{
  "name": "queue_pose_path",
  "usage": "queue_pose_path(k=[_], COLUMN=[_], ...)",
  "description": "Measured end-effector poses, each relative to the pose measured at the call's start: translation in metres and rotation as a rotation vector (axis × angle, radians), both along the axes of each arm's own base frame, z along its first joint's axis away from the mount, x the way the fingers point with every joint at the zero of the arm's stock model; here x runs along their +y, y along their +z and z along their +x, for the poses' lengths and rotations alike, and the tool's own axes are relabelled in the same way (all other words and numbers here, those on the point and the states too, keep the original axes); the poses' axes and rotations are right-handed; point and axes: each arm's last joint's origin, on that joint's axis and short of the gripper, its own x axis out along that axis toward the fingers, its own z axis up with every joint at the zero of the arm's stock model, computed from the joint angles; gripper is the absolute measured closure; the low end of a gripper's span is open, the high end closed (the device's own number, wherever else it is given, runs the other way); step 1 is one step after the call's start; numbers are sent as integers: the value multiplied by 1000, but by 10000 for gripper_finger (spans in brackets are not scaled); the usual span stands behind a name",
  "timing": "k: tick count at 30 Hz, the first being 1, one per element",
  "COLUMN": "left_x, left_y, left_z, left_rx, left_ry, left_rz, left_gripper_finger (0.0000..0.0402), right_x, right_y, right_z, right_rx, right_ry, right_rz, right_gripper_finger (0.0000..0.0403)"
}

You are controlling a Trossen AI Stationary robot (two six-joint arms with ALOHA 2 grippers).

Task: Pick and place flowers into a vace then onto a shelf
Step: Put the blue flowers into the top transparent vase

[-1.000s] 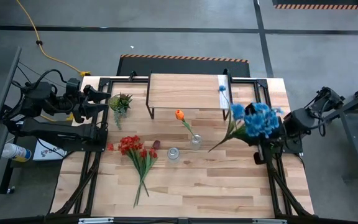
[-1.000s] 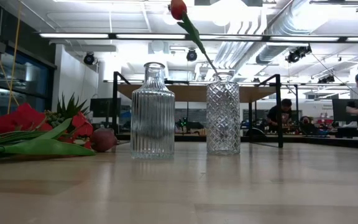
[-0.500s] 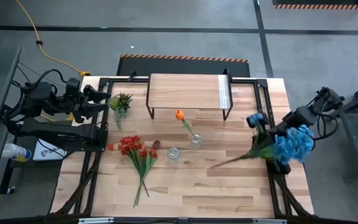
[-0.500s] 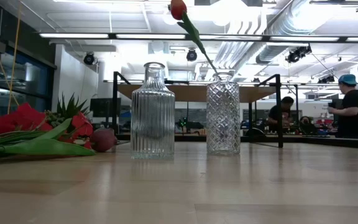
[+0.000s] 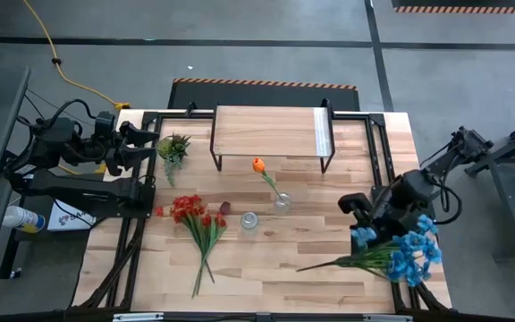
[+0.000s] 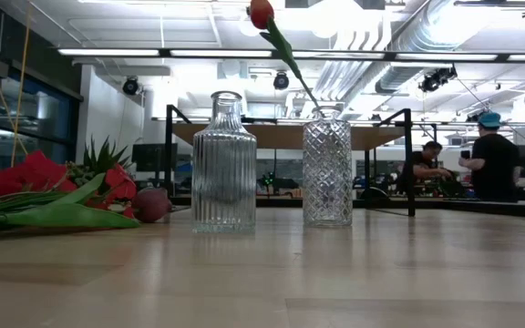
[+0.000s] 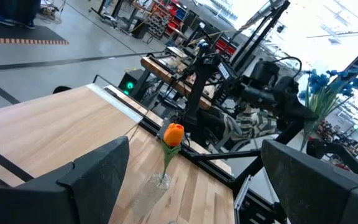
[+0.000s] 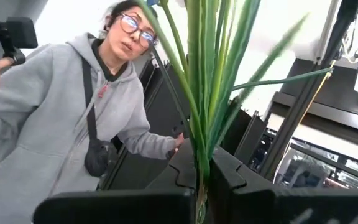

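Nearest the table's front edge, the right end effector (image 5: 365,234) hangs over the right side of the table (image 5: 266,268) with its fingers pressed together on the green stems of the blue flowers (image 5: 411,252). The stems run almost level, tips pointing toward the table's middle and blooms out toward the right edge. I judge the bunch is held by the stems so the cut ends can later be steered into a vase mouth. In the right wrist view the stems (image 8: 204,93) rise straight out from between the two dark fingers, and a person in a grey hoodie (image 8: 55,106) stands in the room beyond.

A little farther back lie the red flowers (image 5: 197,224), flat on the wood with their stems fanned toward the front, waiting their turn. Just beyond them is a dark maroon tulip (image 5: 224,207), and beside it stands an empty ribbed vase (image 5: 249,220). Next to that, the patterned vase (image 5: 282,205) already holds the orange tulip (image 5: 258,165), which leans toward the shelf.

The shelf (image 5: 266,130) stands at the back of the table with nothing on its plank. A small green leafy tuft (image 5: 173,146) sits to its left. Beside that, at the far left corner, the left end effector (image 5: 141,148) waits with its fingers spread wide, holding nothing.
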Motion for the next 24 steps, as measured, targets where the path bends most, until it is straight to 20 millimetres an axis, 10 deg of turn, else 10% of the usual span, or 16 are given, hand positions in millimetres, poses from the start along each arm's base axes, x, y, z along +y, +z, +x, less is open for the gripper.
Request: queue_pose_path(k=[24], left_x=[0], left_y=[-2], left_z=[0], left_rx=[25], left_ry=[1], left_rz=[0], left_gripper_finger=[2], right_x=[-15], right_y=[0], right_z=[6], right_rx=[265], right_ry=[-641], right_rz=[451], right_gripper_finger=[400])
